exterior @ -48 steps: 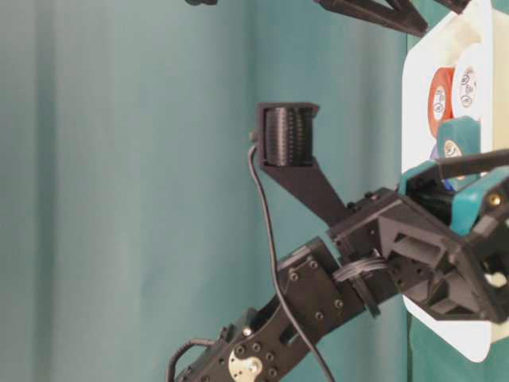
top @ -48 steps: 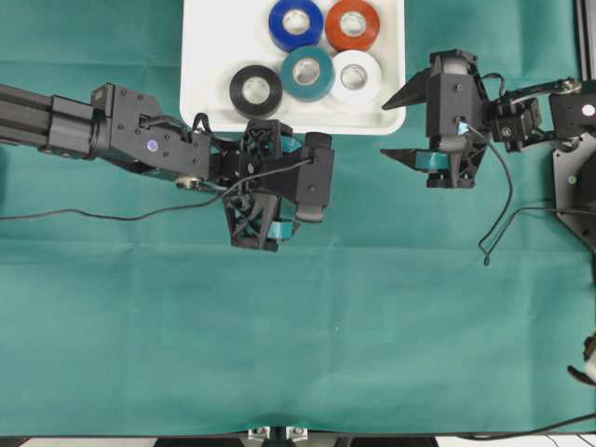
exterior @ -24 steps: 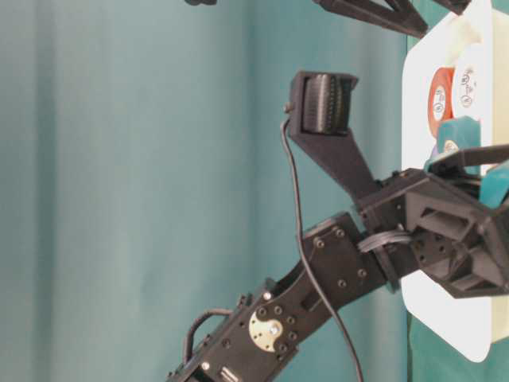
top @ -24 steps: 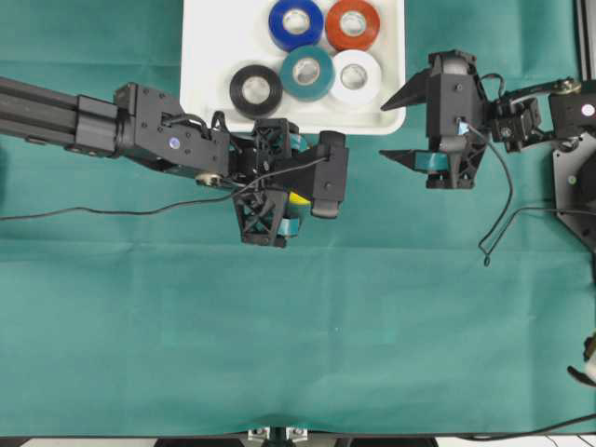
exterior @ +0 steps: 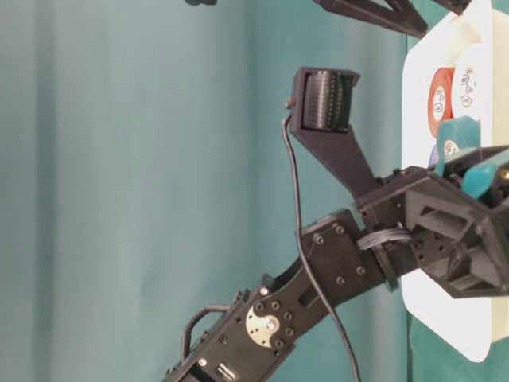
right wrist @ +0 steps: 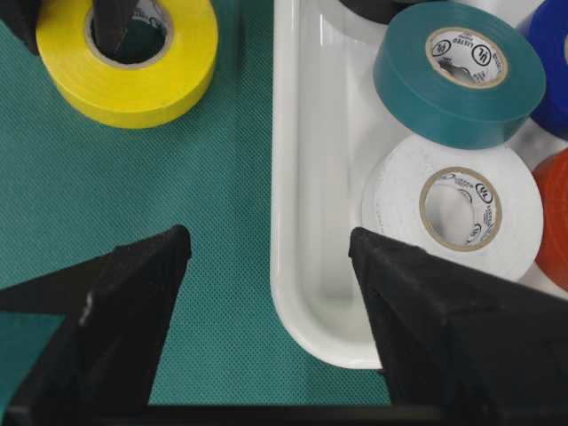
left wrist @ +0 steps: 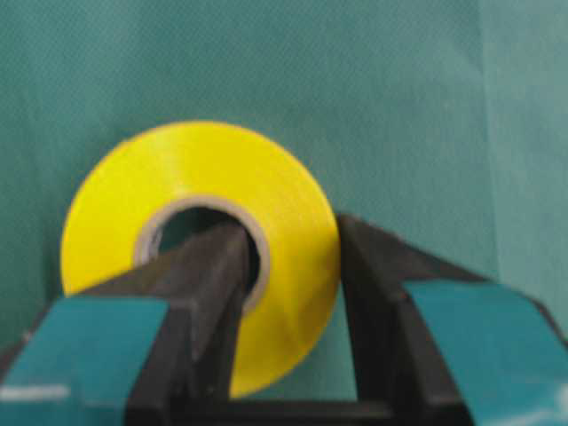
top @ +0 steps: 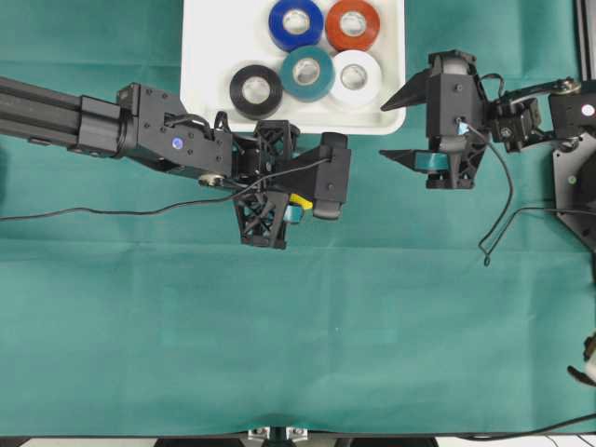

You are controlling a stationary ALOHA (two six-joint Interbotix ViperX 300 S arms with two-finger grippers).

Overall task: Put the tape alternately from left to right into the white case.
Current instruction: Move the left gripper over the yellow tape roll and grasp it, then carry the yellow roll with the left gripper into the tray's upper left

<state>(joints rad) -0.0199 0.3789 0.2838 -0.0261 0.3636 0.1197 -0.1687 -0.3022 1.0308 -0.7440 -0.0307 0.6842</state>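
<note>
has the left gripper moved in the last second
Yes. In the overhead view the left gripper slid rightward along the white case rim and is now shut on the yellow tape.

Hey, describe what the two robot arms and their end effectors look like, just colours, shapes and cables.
Both arms are matte black. The left end effector has lattice-patterned black fingers with teal pads and a thin black cable trailing off. The right end effector has pointed black fingers, a teal patch and a looping black cable.

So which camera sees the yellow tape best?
The left wrist view: the yellow tape fills it, one finger through its hole, one outside. The right wrist view shows it in a corner. Overhead shows only a sliver; the table-level view hides it.
</note>
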